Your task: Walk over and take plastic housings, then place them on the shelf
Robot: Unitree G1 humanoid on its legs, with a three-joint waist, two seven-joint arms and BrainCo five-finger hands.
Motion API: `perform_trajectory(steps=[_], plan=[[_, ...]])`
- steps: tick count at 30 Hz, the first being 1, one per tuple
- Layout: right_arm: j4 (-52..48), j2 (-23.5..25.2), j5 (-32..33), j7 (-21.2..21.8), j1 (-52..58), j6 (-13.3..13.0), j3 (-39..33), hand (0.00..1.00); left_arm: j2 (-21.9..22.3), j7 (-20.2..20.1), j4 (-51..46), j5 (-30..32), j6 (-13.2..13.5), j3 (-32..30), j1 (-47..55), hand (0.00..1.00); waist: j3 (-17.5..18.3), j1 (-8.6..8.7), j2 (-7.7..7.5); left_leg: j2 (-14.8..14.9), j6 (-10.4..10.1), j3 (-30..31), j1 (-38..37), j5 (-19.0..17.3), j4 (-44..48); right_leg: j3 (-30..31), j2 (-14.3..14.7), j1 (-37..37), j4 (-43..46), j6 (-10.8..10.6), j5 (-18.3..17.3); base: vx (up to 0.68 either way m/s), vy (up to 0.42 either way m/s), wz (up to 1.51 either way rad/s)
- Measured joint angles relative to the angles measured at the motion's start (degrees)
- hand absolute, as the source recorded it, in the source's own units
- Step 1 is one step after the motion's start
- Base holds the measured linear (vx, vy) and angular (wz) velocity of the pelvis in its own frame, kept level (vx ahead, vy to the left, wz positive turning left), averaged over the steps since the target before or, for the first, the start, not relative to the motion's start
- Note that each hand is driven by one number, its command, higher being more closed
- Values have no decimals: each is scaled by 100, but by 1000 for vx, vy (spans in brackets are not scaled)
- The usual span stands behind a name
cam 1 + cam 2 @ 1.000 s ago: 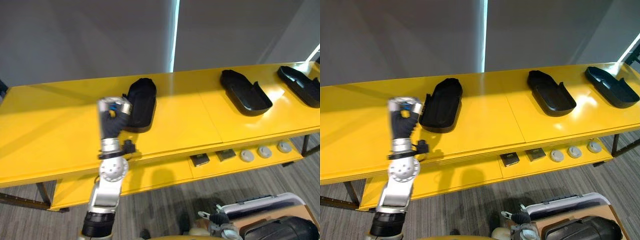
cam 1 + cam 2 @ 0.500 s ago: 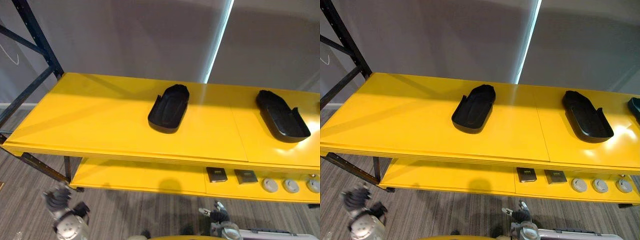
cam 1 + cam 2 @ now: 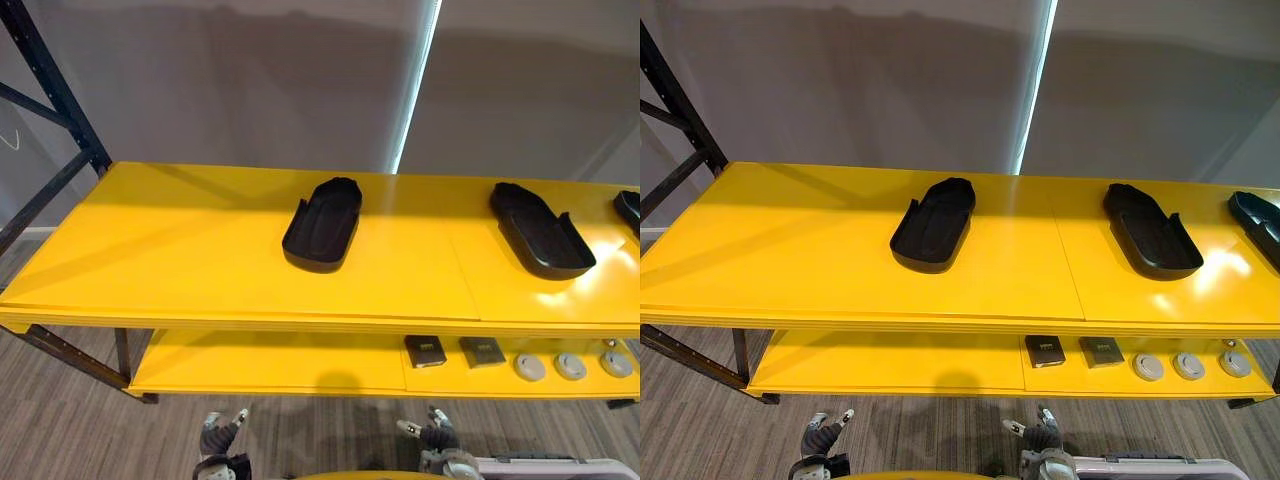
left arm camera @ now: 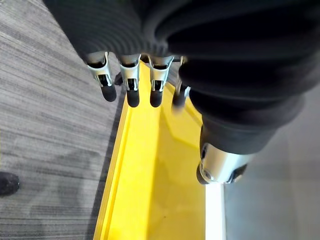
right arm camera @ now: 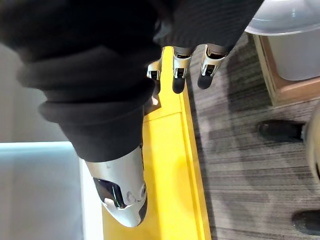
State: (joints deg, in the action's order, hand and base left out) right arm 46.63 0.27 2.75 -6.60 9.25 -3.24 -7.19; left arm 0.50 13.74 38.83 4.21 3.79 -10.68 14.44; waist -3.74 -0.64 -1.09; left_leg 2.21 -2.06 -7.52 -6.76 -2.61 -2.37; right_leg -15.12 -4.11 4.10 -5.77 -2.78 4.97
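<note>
Cut off: rightmost plastic housing
Grip: left robot hand, right robot hand hung open, empty
Change: camera had shifted

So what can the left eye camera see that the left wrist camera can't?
The left eye view has the three black plastic housings on top: one mid-shelf, one further right and one at the right edge, plus small parts on the lower level. The left wrist view brings the left hand up close: it is open and holds nothing. Both have the yellow shelf, the grey floor and that left hand.
</note>
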Motion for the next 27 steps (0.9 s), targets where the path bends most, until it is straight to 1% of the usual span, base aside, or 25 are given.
perform_trajectory(steps=[3, 6, 7, 8, 9, 10, 11, 12, 13, 15, 16, 17, 18, 19, 20, 21, 22, 23, 24, 25, 26, 27], plan=[[0, -32, -5, -66, -1, -1, -41, 0, -74, 3, -1, 7, 0, 122, -71, 0, -11, 7, 15, 16, -35, -46, 45, -81, 103, 90, 14, -31, 2, -12, -10, -10, 2, -12], [-7, -73, -7, -97, -29, -8, -148, 0, -128, 8, -31, 77, 1, 156, -103, 0, -28, -2, 22, 99, -52, -138, 229, -422, 667, 253, 59, -58, 75, -23, -71, 6, 5, -27], [-35, -99, -8, -103, -71, -11, -155, 0, -116, 8, -92, 88, 1, 155, -89, 0, -93, -8, 32, 161, -54, -130, 346, -619, 1067, 389, 94, -155, 270, 14, -130, 12, 23, -41], [-54, -101, -8, -117, -122, -13, -177, 0, -110, 10, -237, 88, 1, 155, -80, 0, -103, -10, 37, 183, -61, 6, 521, -776, 1466, 472, 111, -337, 469, 48, -191, 7, 23, -45], [-72, -93, -8, -124, -156, -13, -197, 0, -110, 10, -340, 88, 6, 156, -87, 0, -115, -12, 35, 160, -48, 182, 606, -802, 1616, 553, 110, -438, 574, 47, -213, 1, 0, -48], [-93, -94, -9, -137, -194, -17, -200, 0, -103, 17, -498, 88, 11, 155, -88, 0, -137, -34, 1, 150, -52, 455, 719, -859, 1772, 676, 111, -574, 700, 38, -238, -10, -5, -73], [-204, -109, -10, -189, -300, -19, -202, 0, -49, 45, -767, 87, 55, 156, -144, 0, -209, -17, 45, 151, -126, 756, 937, -1108, 2092, 846, 152, -862, 960, 3, -267, -26, 16, -70], [-290, -118, -10, -206, -308, -21, -204, 0, -48, 45, -808, 88, 66, 178, -205, 0, -249, -12, 67, 158, -65, 737, 984, -1210, 2149, 903, 172, -942, 1033, -4, -271, -45, 60, -63], [-363, -104, -10, -208, -318, -20, -202, 0, -51, 44, -836, 88, 68, 202, -320, 0, -310, 8, 29, 144, 12, 648, 1055, -1273, 2256, 1004, 164, -1038, 1113, -23, -267, -109, 143, -54], [-660, -12, -51, -207, -248, -7, -187, 0, -50, 45, -1011, 99, 87, 242, -445, 0, -420, -11, -92, 153, 117, 238, 1134, -1455, 2537, 1410, 187, -1252, 1153, -120, -176, -146, 198, -86], [-731, 0, -72, -208, -249, 0, -179, 0, -53, 46, -1042, 106, 106, 246, -445, 0, -423, -13, -116, 155, 170, 101, 1163, -1506, 2606, 1545, 199, -1318, 1150, -156, -130, -137, 200, -114], [-828, -1, -123, -215, -281, -1, -139, 0, -66, 47, -1127, 111, 109, 266, -438, 0, -430, -24, -145, 172, 218, -211, 1254, -1594, 2760, 1788, 223, -1472, 1117, -131, -39, -148, 212, -153], [-961, 2, -187, -212, -391, 17, -120, 0, -80, 50, -1238, 123, 113, 335, -448, 0, -489, -38, -220, 186, 296, -698, 1322, -1619, 2835, 1710, 148, -1663, 1074, 102, -13, -177, 245, -161], [-976, 9, -238, -211, -399, 28, -118, 0, -77, 49, -1278, 129, 115, 344, -453, 0, -521, -37, -227, 196, 339, -863, 1326, -1597, 2815, 1545, 78, -1709, 1117, 217, -112, -163, 194, -135], [-976, 11, -287, -209, -466, 37, -107, 0, -58, 46, -1306, 153, 113, 345, -454, 0, -546, -43, -212, 224, 463, -1042, 1317, -1562, 2755, 1379, 14, -1809, 1246, 253, -225, -167, 172, -101], [-973, 8, -349, -202, -521, 52, -87, 0, -52, 39, -1338, 195, 109, 347, -504, 0, -569, -23, -231, 238, 630, -1353, 1231, -1513, 2574, 1050, -129, -2056, 1907, 107, -418, -127, 122, -92], [-971, 9, -370, -199, -494, 85, -88, 0, -51, 34, -1341, 221, 108, 354, -555, 0, -619, -34, -214, 237, 687, -1477, 1097, -1473, 2430, 912, -175, -2090, 2515, 112, -616, -133, 134, -83], [-970, 22, -412, -199, -416, 103, -85, 0, -69, 19, -1348, 254, 109, 391, -596, 0, -628, -27, -186, 222, 695, -1565, 989, -1413, 2280, 809, -188, -1982, 3222, 25, -965, -80, 94, -46], [-970, 32, -437, -199, -386, 106, -84, 0, -73, 17, -1349, 273, 108, 398, -613, 0, -621, -20, -190, 193, 700, -1593, 951, -1376, 2202, 795, -187, -1889, 3466, -36, -1130, -83, 87, -30], [-968, 45, -458, -198, -352, 107, -83, 0, -70, 12, -1349, 295, 105, 400, -669, 0, -573, -19, -265, 113, 725, -1657, 927, -1311, 2056, 810, -189, -1654, 3810, -133, -1467, -58, 23, -19], [-959, 34, -460, -198, -354, 107, -84, 0, -59, 5, -1345, 305, 100, 390, -732, 0, -545, -17, -302, 93, 713, -1703, 952, -1233, 1977, 809, -140, -1338, 3809, -144, -1750, -61, -8, -23], [-919, 26, -464, -200, -386, 104, -84, 0, -60, 9, -1345, 307, 100, 383, -753, 0, -524, -40, -328, 85, 710, -1744, 961, -1190, 1922, 793, -89, -1150, 3656, -150, -1829, -49, -46, -35]])
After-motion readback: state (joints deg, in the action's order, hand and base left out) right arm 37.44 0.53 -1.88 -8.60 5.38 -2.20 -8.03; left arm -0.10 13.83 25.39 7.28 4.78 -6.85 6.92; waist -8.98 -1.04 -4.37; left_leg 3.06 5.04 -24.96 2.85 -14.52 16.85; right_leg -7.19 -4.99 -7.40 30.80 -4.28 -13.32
